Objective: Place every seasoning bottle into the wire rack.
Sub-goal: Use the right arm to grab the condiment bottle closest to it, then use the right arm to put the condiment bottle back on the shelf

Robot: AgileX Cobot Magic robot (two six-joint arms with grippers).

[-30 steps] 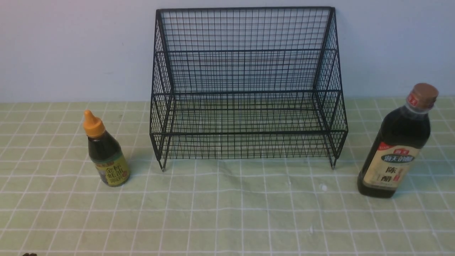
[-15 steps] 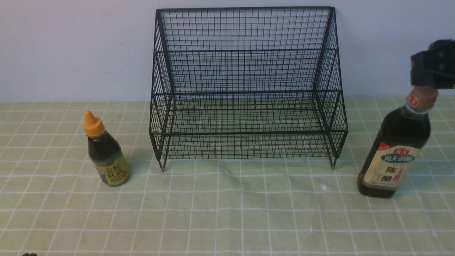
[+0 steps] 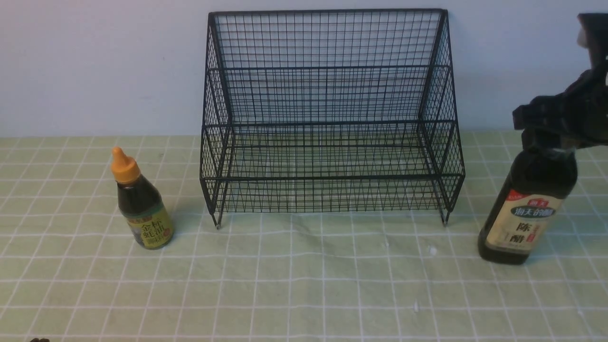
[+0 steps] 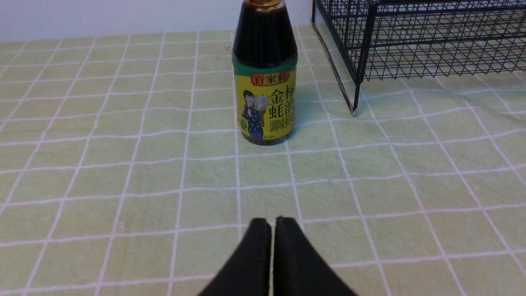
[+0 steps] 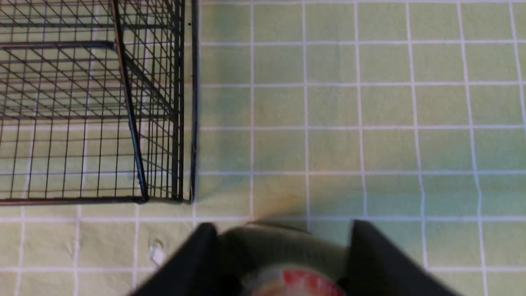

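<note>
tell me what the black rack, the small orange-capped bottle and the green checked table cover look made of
Black wire-mesh rack: looks like metal wire with a matte dark coating; thin rigid grid.
Small dark-liquid bottle: probably clear plastic, glossy; glass can't be ruled out.
Its orange pointed cap: smooth plastic.
Green checked table covering: fabric, matte, with soft wrinkles.
</note>
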